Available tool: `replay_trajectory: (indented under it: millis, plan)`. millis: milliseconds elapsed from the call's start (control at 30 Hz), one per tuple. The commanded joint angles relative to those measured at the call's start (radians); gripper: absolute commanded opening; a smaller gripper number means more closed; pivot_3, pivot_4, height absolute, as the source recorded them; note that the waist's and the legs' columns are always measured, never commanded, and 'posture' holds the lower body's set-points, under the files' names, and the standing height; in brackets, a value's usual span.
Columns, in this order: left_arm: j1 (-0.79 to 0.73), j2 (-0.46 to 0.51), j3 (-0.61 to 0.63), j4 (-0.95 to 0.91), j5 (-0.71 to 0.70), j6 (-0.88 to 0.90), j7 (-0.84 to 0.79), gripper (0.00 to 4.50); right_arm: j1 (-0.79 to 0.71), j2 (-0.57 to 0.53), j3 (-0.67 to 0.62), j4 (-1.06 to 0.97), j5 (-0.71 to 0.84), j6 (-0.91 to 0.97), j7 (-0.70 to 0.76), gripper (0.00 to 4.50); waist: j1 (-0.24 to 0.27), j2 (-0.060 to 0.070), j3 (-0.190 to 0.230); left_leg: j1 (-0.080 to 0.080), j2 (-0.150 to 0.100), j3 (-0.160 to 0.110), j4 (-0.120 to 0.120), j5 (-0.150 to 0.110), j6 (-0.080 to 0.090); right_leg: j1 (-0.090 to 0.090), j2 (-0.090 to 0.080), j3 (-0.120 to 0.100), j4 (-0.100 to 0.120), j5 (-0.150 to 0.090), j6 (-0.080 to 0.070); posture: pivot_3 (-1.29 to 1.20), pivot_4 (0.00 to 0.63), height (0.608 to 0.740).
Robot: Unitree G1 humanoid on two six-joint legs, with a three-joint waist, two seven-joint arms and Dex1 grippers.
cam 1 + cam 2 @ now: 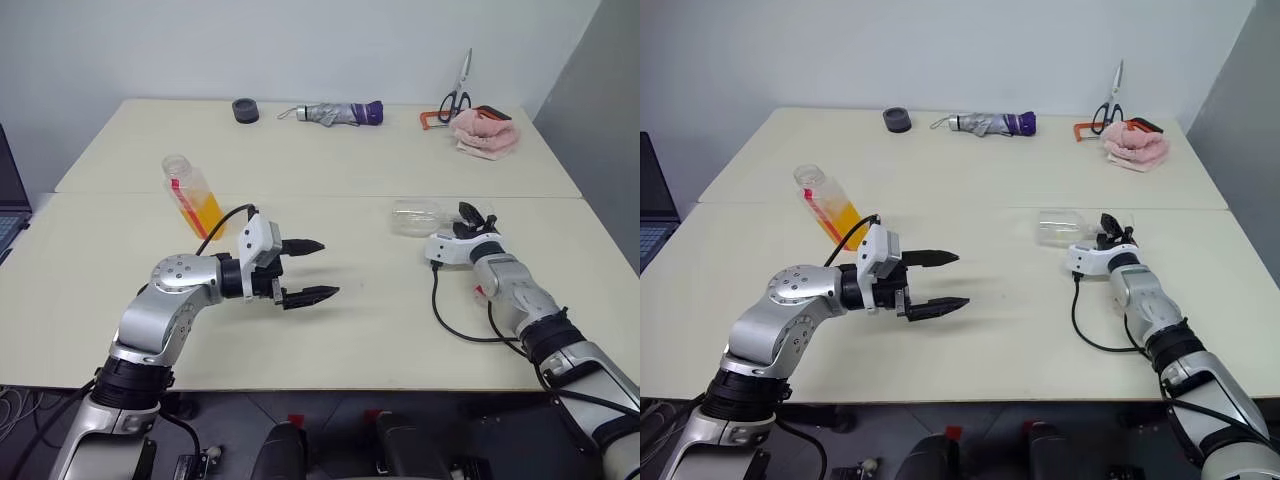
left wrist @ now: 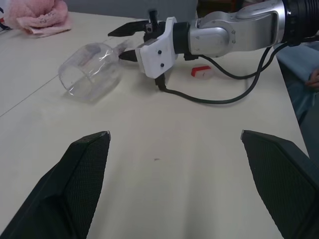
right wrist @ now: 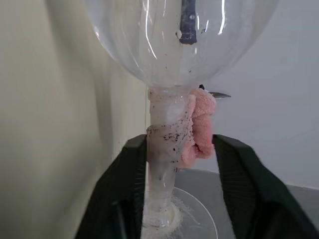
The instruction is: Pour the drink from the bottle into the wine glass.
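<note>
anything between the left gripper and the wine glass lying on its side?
Nothing. In the left eye view only bare table separates the left gripper from the tipped wine glass; the left wrist view agrees.

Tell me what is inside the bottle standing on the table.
The bottle holds an orange-yellow drink filling roughly its lower half; the upper part looks clear and empty. It stands upright. Whether its mouth is capped cannot be made out.

No text, brand, number or sign can be read — not on the bottle (image 1: 190, 196), the glass (image 2: 89, 69) between the right fingers, or the small red-and-white tag (image 2: 201, 71) beside them.
</note>
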State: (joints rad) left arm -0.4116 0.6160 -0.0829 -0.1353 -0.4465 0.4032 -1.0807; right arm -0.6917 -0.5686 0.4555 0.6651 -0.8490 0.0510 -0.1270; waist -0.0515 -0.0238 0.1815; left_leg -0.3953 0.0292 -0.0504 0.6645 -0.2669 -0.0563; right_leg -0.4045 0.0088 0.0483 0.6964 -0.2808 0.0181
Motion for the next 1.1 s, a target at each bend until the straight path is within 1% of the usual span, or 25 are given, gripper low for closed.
replay_trajectory:
  millis: [33,100,200,267,367,400,500,600,633,667,700,800,933,1000,1100]
  plan:
    - [-0.014,-0.004,0.011,0.008,0.007,-0.03,-0.005,4.5,-0.015,0.009,0.018,0.073,-0.019,-0.003,-0.025,0.81,-0.003,0.0,0.0,0.001,0.0,0.0,0.0,0.0,0.0,0.0,0.0,0.0,0.0,0.0,0.0,0.0,0.15,0.74]
    - [-0.012,-0.006,0.012,0.013,0.008,-0.034,-0.005,4.5,-0.026,0.015,0.019,0.089,-0.017,-0.011,-0.031,0.13,-0.005,-0.002,-0.001,0.001,0.0,0.0,0.0,0.0,0.0,0.001,0.0,0.0,0.001,0.0,0.0,0.0,0.15,0.74]
    - [-0.005,-0.008,0.017,0.019,0.011,-0.04,0.001,4.5,-0.042,0.018,0.011,0.091,-0.008,-0.021,-0.042,0.09,-0.006,-0.003,-0.002,0.002,0.0,0.0,0.0,0.001,0.0,0.001,0.0,0.001,0.001,0.0,0.0,0.0,0.15,0.74]
    - [0.007,-0.007,0.028,0.021,0.01,-0.038,0.014,4.5,-0.039,0.016,-0.009,0.056,0.008,-0.025,-0.049,0.09,-0.006,-0.003,-0.002,0.002,0.0,0.0,0.0,0.001,0.0,0.001,0.0,0.001,0.001,0.0,0.0,0.0,0.15,0.74]
    - [0.041,-0.004,0.079,0.014,-0.019,-0.007,0.055,4.5,-0.006,0.035,-0.084,-0.057,0.099,-0.038,-0.031,0.09,-0.007,-0.003,-0.002,0.001,0.0,0.0,0.0,0.001,0.0,0.0,0.0,0.001,0.001,0.0,0.0,0.0,0.15,0.74]
    - [0.063,-0.001,0.105,0.005,-0.034,0.01,0.072,4.5,0.013,0.058,-0.114,-0.11,0.163,-0.071,-0.006,0.09,-0.007,-0.003,-0.002,0.001,0.0,0.0,-0.001,0.001,0.0,-0.001,0.0,0.001,0.001,0.0,0.0,0.0,0.15,0.74]
    - [0.14,0.007,0.178,-0.04,-0.079,0.061,0.118,4.5,0.062,0.185,-0.202,-0.234,0.391,-0.144,0.09,0.09,-0.02,-0.003,-0.002,0.001,0.003,0.0,-0.002,0.001,0.0,-0.001,0.001,0.001,0.001,-0.001,-0.002,0.0,0.15,0.74]
    - [0.192,0.017,0.229,-0.085,-0.108,0.101,0.149,4.5,0.071,0.34,-0.258,-0.242,0.618,-0.191,0.236,0.09,-0.026,-0.002,-0.001,0.0,0.005,-0.001,-0.003,0.001,0.0,-0.002,0.002,0.0,0.001,-0.002,-0.003,0.0,0.15,0.74]
    - [0.203,0.023,0.244,-0.098,-0.114,0.111,0.157,4.5,0.062,0.402,-0.275,-0.227,0.689,-0.182,0.279,0.09,-0.025,-0.002,-0.001,-0.001,0.004,-0.002,-0.003,0.001,0.0,-0.002,0.002,-0.001,0.001,-0.002,-0.003,0.0,0.15,0.74]
    - [0.212,0.03,0.257,-0.108,-0.12,0.12,0.164,4.5,0.046,0.456,-0.288,-0.2,0.728,-0.171,0.291,0.09,-0.025,-0.002,-0.001,-0.001,0.004,-0.003,-0.003,0.001,0.0,-0.002,0.002,-0.002,0.001,-0.002,-0.003,0.0,0.15,0.74]
    - [0.22,0.039,0.269,-0.118,-0.123,0.127,0.17,4.5,0.019,0.52,-0.303,-0.148,0.79,-0.186,0.343,0.09,-0.024,-0.001,-0.001,-0.001,0.004,-0.003,-0.003,0.001,0.0,-0.002,0.002,-0.002,0.001,-0.002,-0.003,0.0,0.15,0.74]
    - [0.231,0.056,0.291,-0.139,-0.135,0.144,0.182,4.5,-0.056,0.624,-0.326,-0.005,0.848,-0.22,0.392,0.09,-0.021,-0.001,0.0,-0.001,0.003,-0.003,-0.003,0.001,0.0,-0.002,0.001,-0.003,0.002,-0.002,-0.003,0.0,0.15,0.74]
    - [0.251,0.07,0.313,-0.176,-0.152,0.166,0.198,4.5,-0.149,0.71,-0.375,0.171,0.922,-0.283,0.468,0.09,-0.006,0.0,0.0,-0.001,0.002,-0.003,-0.003,0.001,0.0,-0.002,0.0,-0.003,0.001,-0.002,-0.003,0.0,0.15,0.74]
    - [0.259,0.074,0.32,-0.197,-0.16,0.179,0.212,4.5,-0.173,0.733,-0.384,0.237,0.929,-0.328,0.49,0.09,0.004,0.0,0.0,-0.001,0.001,-0.003,-0.003,0.001,0.0,-0.001,-0.002,-0.004,0.0,-0.002,-0.003,0.0,0.15,0.74]
    - [0.26,0.081,0.33,-0.225,-0.174,0.203,0.237,4.5,-0.182,0.744,-0.378,0.314,0.915,-0.395,0.506,0.09,0.003,0.0,0.0,-0.001,0.0,-0.003,-0.003,0.001,0.0,-0.002,-0.002,-0.004,0.0,-0.002,-0.003,0.0,0.15,0.74]
